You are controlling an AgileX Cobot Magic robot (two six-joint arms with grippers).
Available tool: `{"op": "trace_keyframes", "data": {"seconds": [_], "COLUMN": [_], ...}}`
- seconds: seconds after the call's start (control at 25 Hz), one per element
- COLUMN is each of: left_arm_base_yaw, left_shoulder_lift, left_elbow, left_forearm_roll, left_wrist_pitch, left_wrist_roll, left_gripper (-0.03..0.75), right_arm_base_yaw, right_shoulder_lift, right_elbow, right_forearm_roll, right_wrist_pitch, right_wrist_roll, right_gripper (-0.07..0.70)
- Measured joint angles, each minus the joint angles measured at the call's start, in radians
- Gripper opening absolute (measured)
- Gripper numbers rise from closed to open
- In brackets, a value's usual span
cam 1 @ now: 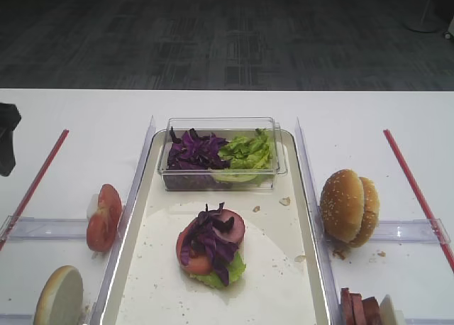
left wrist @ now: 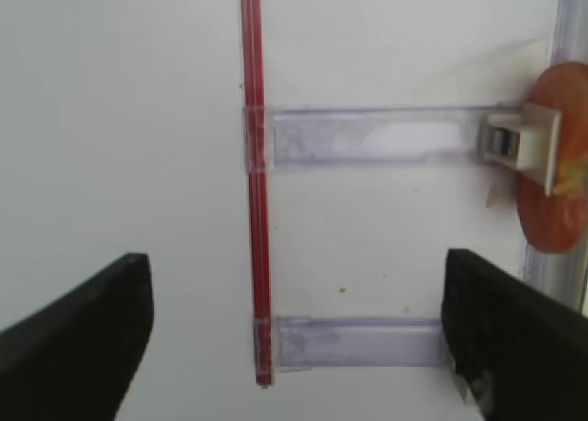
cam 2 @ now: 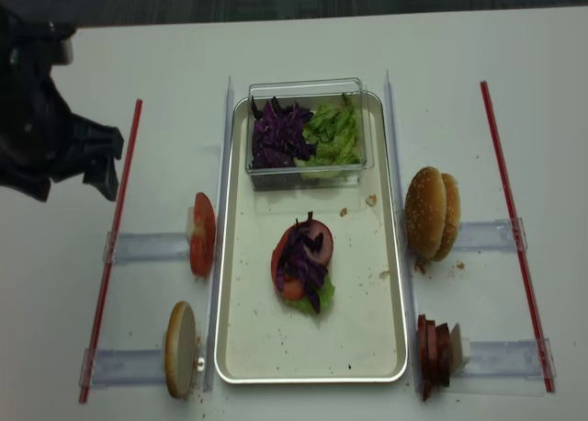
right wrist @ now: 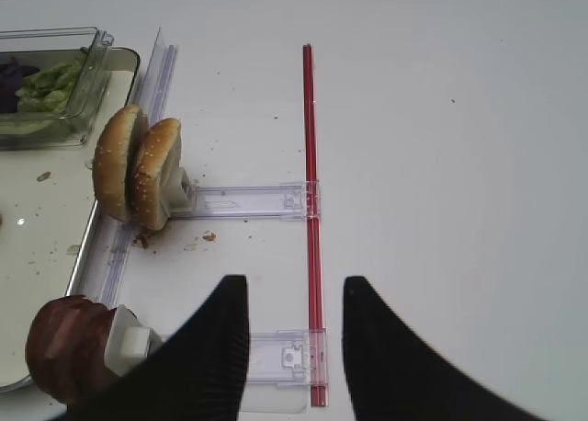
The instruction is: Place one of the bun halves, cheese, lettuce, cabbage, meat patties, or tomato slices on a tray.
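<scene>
The metal tray [cam 1: 280, 275] holds a stack in its middle: lettuce [cam 1: 228, 274], a tomato slice [cam 1: 191, 262], a meat patty [cam 1: 235, 226] and purple cabbage [cam 1: 209, 241] on top. Two bun halves [right wrist: 138, 168] stand on edge right of the tray, with meat patties [right wrist: 62, 347] nearer the front. Tomato slices [cam 1: 104, 217] and a bun half [cam 1: 60, 300] stand left of it. My right gripper [right wrist: 294, 281] is partly open and empty over the table right of the patties. My left gripper [left wrist: 294, 347] is wide open and empty at the far left. No cheese is in view.
A clear plastic tub [cam 1: 221, 174] at the tray's far end holds more cabbage [cam 1: 191, 151] and lettuce [cam 1: 247, 151]. Clear plastic holders [left wrist: 367, 136] and red strips [right wrist: 310, 210] lie on the white table either side. The left arm's dark bulk [cam 2: 50, 127] hangs over the far left.
</scene>
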Motion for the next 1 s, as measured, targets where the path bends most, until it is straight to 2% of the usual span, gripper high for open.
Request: {"op": "trace_keyframes", "data": {"seconds": [0.24, 0.48, 0.84, 1.0], "left_arm_base_yaw": [0.0, 0.0, 0.0, 0.0], "left_shoulder_lift": [-0.213, -0.445, -0.801, -0.918], "left_elbow": [0.218, 0.39, 0.609, 0.642], "left_forearm_roll": [-0.001, -0.005, -0.033, -0.035], "left_wrist_pitch": [-0.022, -0.034, -0.049, -0.035], "left_wrist_roll": [0.0, -0.001, -0.001, -0.001], "left_gripper": [0.587, 0.587, 0.587, 0.587], "right_arm_base_yaw": [0.0, 0.0, 0.0, 0.0], "right_shoulder_lift": [0.0, 0.0, 0.0, 0.0], "right_elbow": [0.0, 0.0, 0.0, 0.0], "right_forearm_roll": [0.0, 0.0, 0.0, 0.0], "right_wrist_pitch": [0.0, 0.0, 0.0, 0.0], "right_wrist_roll": [0.0, 0.0, 0.0, 0.0], "right_gripper": [0.273, 0.228, 0.153, 0.108]}}
